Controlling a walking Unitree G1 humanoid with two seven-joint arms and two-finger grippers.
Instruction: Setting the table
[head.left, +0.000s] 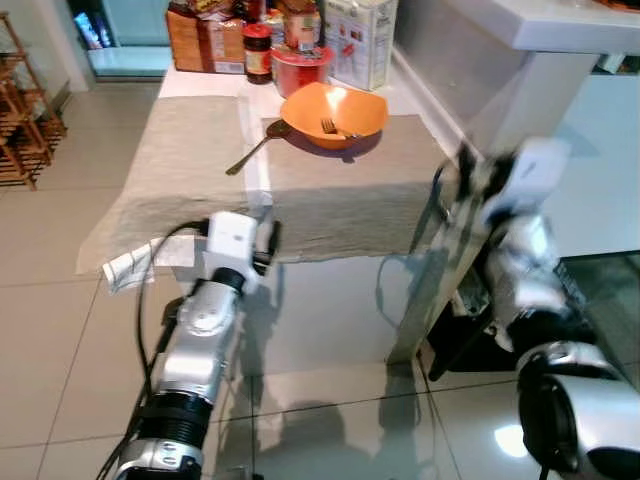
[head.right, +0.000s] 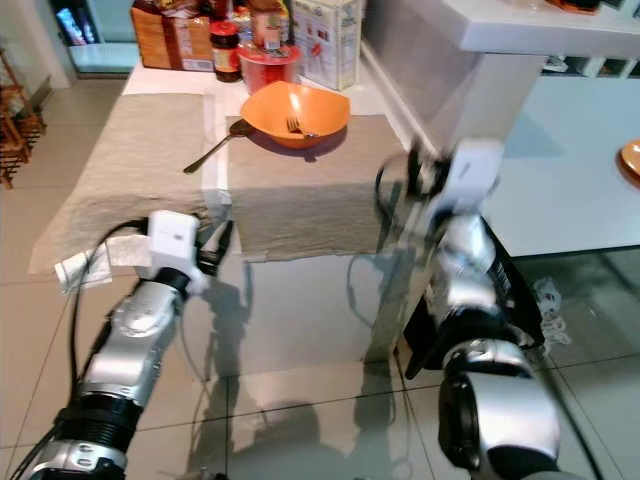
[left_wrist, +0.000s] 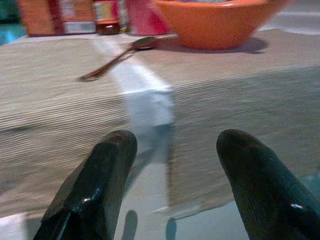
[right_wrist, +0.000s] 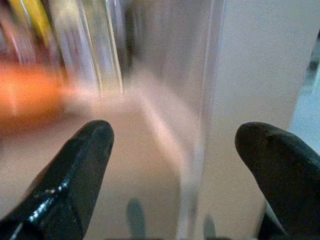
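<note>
Leftward, the left claw (left_wrist: 172, 165) hangs released at the bench (head.left: 340, 215) near edge, tiled floor (head.left: 60, 330) below; a spoon (head.left: 255, 148) lies just left of the orange bowl (head.left: 335, 115) — fork (head.left: 330, 126) inside — while the right claw (right_wrist: 175, 170), spread empty, hovers off the right corner.

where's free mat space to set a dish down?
Left placemat is bare from the spoon out to its left edge. The right placemat has a free strip between the orange bowl and the near table edge. Crowded: the far end, with the jar and boxes.
</note>
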